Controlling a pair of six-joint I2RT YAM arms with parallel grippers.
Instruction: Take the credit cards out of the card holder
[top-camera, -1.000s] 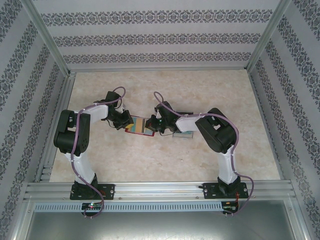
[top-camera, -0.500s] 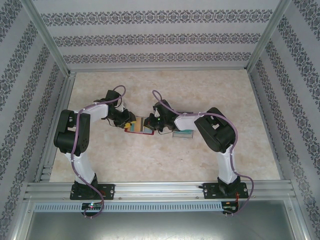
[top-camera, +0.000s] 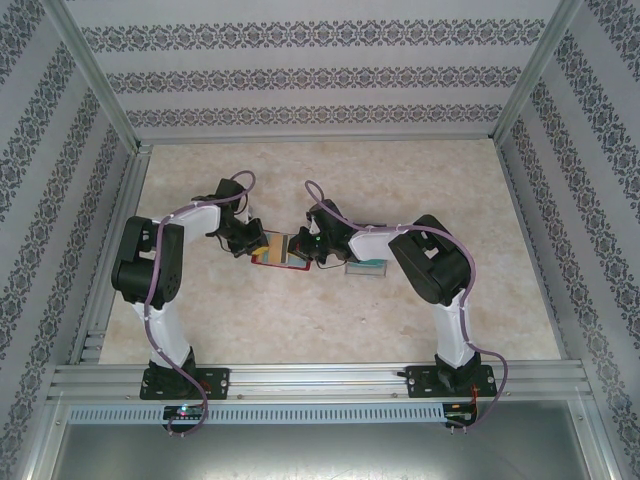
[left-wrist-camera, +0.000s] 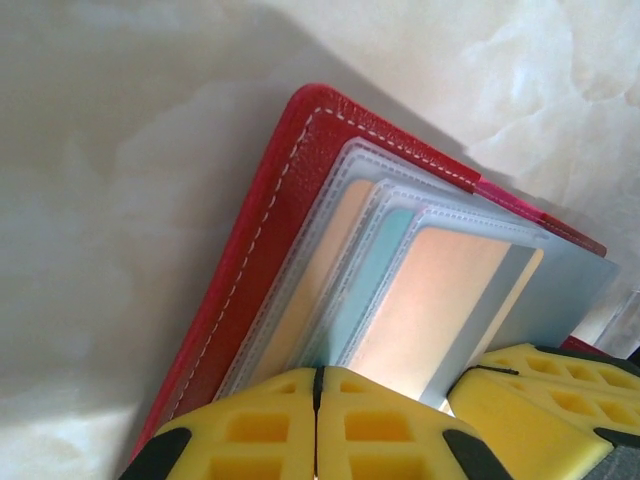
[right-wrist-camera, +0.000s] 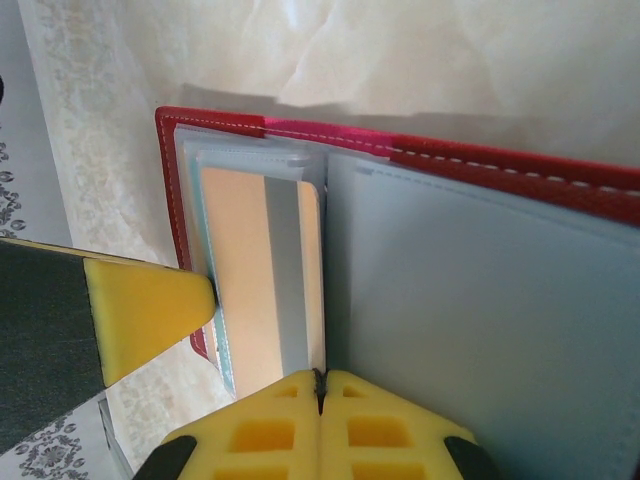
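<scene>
Pads of left gripper (left-wrist-camera: 317, 385) and right gripper (right-wrist-camera: 320, 385) pressed together, contents unconfirmed. Open card holder (left-wrist-camera: 262, 230) lies at 12 o'clock of left gripper; credit cards (left-wrist-camera: 440, 300) long axis 1-to-7 o'clock

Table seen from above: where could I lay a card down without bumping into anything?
The beige marbled table lies bare along the back wall and in the near patch between the two arm bases. The middle is crowded: the left claw and right claw meet at the small red folding wallet, with a clear plastic box with teal in it just right of it.
</scene>
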